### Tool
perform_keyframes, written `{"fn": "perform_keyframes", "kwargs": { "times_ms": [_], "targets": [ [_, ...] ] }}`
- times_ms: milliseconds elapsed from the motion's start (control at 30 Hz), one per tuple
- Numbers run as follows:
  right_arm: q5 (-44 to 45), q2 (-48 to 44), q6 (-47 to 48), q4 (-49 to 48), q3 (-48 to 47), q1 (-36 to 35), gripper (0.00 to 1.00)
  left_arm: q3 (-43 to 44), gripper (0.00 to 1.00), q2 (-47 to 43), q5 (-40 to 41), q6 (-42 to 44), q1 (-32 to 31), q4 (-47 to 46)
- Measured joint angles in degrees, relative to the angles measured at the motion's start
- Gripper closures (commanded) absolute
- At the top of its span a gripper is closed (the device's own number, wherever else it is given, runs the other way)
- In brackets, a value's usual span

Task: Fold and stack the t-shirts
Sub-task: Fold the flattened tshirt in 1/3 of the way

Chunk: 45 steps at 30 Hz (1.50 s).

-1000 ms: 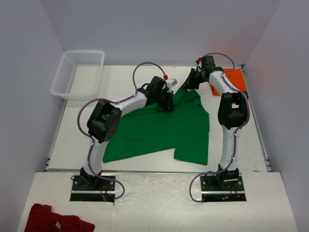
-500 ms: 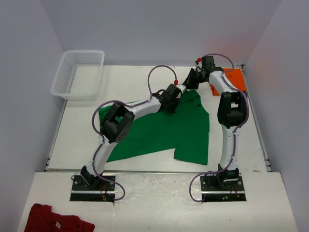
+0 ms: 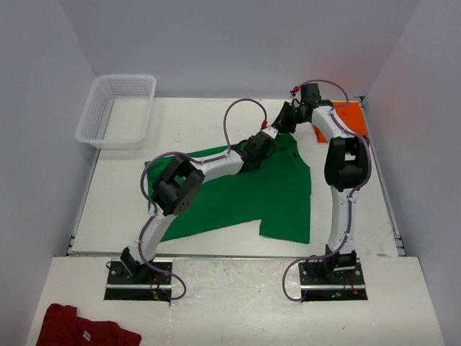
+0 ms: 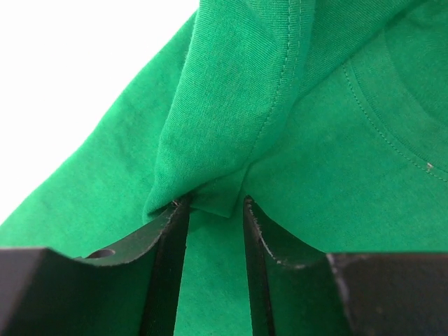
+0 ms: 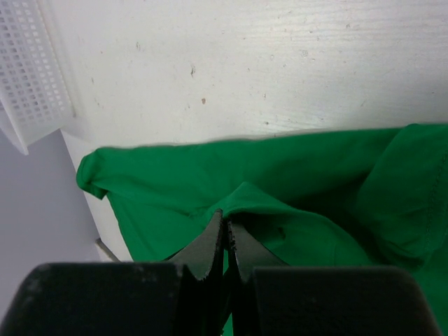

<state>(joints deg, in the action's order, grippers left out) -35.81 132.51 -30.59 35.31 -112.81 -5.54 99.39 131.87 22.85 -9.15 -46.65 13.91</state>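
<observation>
**Item: green t-shirt** (image 3: pixel 238 194). It is spread on the tabletop (image 3: pixel 194 119) between the two arms and only partly folded. Its right part is turned down toward the near edge. The long axis is judged to run roughly left to right.

**Item: orange t-shirt** (image 3: pixel 353 119). It is set at the far right corner, partly hidden by the right arm and well apart from the green one.

**Left gripper** (image 4: pixel 213 203). The jaws are seen parted. A raised, hemmed fold of green cloth ends right at the tips, beside the collar, and is not visibly pinched.

**Right gripper** (image 5: pixel 225 222). The jaws are pressed together, and a small peak of green cloth is held at their tips.

**Governing relation.** Both jaws are placed close together at the shirt's far edge, and the body of the cloth is laid out from them toward the near side. The collar fold is reached by both arms, while the orange shirt is nearer the right.

**Also listed:** white basket (image 3: pixel 119 108), far left; dark red garment (image 3: pixel 79 328), near left.
</observation>
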Motion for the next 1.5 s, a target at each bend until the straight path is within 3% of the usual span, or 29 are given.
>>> {"fn": "perform_keyframes", "kwargs": {
  "times_ms": [233, 567, 867, 967, 1067, 1500],
  "targets": [
    [-0.3, 0.0, 0.0, -0.1, 0.0, 0.0, 1.0, 0.0, 0.62, 0.0, 2.2, 1.4, -0.7, -1.0],
    [-1.2, 0.2, 0.0, -0.2, 0.5, 0.1, 1.0, 2.0, 0.78, 1.4, 2.5, 2.8, -0.8, -1.0],
    [-1.2, 0.2, 0.0, -0.2, 0.7, 0.5, 1.0, 2.7, 0.76, 2.4, 2.0, 2.9, -0.8, -0.8],
    [-1.2, 0.2, 0.0, -0.2, 0.9, 0.5, 1.0, 2.9, 0.92, 2.5, 1.6, 2.9, -0.8, -0.8],
    [-1.2, 0.2, 0.0, -0.3, 1.1, 0.6, 1.0, 3.1, 1.0, 2.8, 1.4, 2.9, -0.8, -0.7],
    [-1.3, 0.2, 0.0, -0.9, 1.7, 0.7, 1.0, 2.3, 1.0, 2.4, 1.6, 3.0, -0.8, -1.2]
  ]
}}
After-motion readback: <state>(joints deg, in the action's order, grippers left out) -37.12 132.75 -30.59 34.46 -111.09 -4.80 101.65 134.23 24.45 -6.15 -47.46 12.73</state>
